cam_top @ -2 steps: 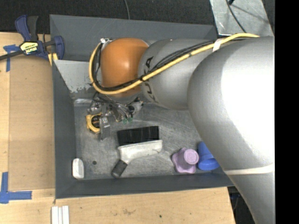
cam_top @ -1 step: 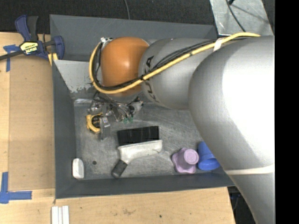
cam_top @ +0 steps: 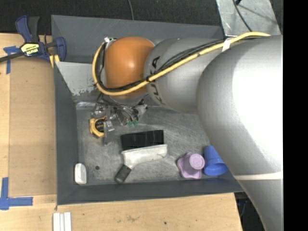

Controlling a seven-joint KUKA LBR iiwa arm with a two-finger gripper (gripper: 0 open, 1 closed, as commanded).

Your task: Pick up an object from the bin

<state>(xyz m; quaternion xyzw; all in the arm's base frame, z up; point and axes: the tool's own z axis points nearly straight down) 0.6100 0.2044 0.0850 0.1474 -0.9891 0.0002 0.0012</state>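
Fingers (cam_top: 115,121) low beside yellow-black ring (cam_top: 96,127) — opening cannot be told; black block (cam_top: 142,139) near.

Grey bin (cam_top: 65,143), speckled floor. Black block (cam_top: 142,139), white bar (cam_top: 144,154), purple cap (cam_top: 191,165), blue piece (cam_top: 213,161), yellow-and-black ring (cam_top: 96,127). Orange cover (cam_top: 124,61) and yellow cable (cam_top: 207,52) on silver arm (cam_top: 240,105).

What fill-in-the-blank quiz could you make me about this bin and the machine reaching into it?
1. The black block lies right beside a long ____ bar.
2. The purple cup sits next to a ____ lump on its right in the view.
3. The gripper hangs beside a small ring coloured black and ____.
4. In the view, the white pebble lies in the lower ____ corner of the bin.

Missing words: white; blue; yellow; left.
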